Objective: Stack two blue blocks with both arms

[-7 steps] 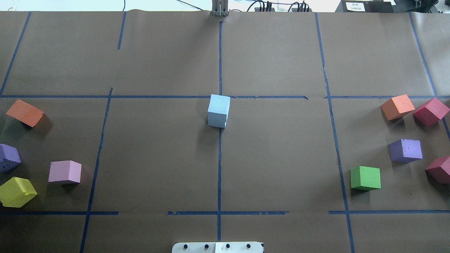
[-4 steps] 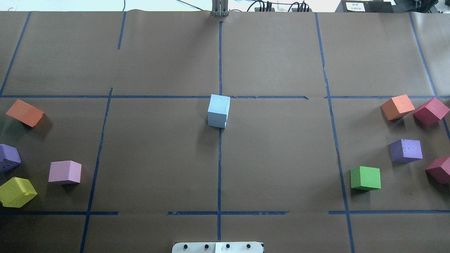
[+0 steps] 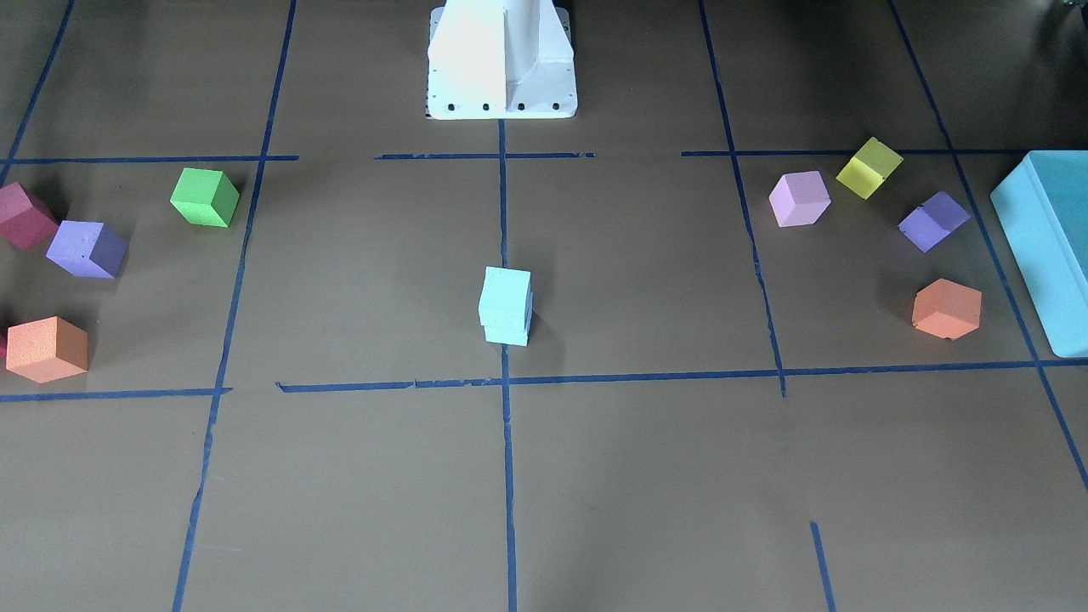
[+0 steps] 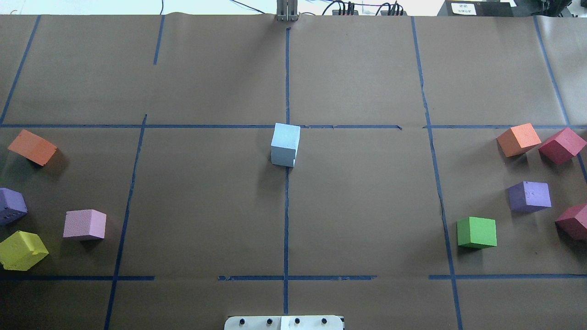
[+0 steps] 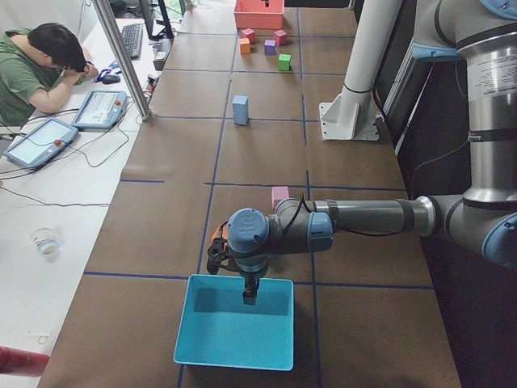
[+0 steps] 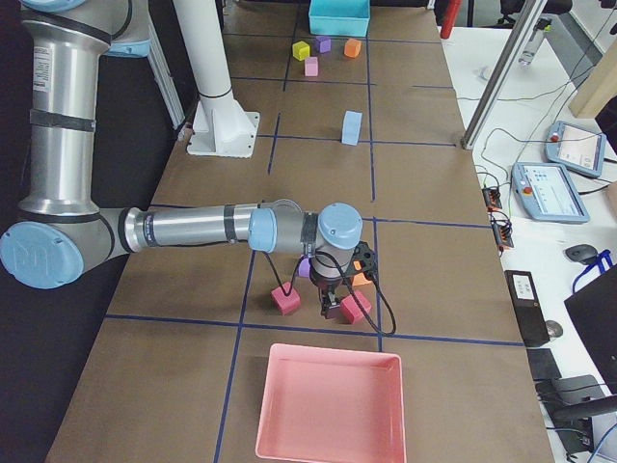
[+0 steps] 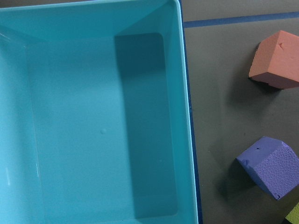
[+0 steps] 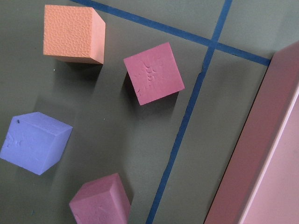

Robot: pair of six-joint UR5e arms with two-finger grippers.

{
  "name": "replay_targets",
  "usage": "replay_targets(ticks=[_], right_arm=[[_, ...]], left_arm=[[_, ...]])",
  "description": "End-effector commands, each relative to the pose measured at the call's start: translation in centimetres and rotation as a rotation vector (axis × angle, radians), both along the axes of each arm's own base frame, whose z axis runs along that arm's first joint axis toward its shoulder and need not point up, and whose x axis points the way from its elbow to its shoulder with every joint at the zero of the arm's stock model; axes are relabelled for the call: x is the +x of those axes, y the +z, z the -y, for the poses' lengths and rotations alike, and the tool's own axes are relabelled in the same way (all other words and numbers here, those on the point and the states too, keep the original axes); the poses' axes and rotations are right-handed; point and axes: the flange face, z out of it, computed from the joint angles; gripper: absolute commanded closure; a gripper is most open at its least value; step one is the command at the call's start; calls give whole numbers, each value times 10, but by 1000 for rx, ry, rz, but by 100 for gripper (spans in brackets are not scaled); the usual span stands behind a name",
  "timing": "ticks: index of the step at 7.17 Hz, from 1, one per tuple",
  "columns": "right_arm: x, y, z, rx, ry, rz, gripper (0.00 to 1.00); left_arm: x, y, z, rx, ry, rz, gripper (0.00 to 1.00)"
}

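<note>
Nothing moved — blue blocks [image 4: 285,144] stacked upright.

**Left wrist-mounted view: teal bin with adjacent cubes**

The teal bin [image 7: 186,116], seen from directly above, fills the left and centre of the view, and its right wall runs from top to bottom. A darker shadow band covers the right part of its floor. The brown table covering [image 7: 219,93] is exposed to the right of the bin, crossed near the top edge by a blue tape line [image 7: 243,19]. An orange cube [image 7: 275,60] sits at upper right and a purple cube [image 7: 268,165] at lower right, apart from each other and clear of the bin. A yellow-green fragment [image 7: 295,215] is cut off at the bottom right corner.
</note>
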Motion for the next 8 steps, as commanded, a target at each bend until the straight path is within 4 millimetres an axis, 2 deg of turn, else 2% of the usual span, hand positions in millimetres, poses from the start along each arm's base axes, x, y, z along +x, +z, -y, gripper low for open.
replay_targets(ticks=[1,6,8], right_arm=[[0,0,1,2,0,2,0],[0,5,-1,-9,-1,0,0],[0,6,-2,-13,0,1,0]], left_arm=[[0,0,0,1,-1,-1,0],[0,8,-3,-19,-3,1,0],[-3,4,-2,-7,2,38,0]])
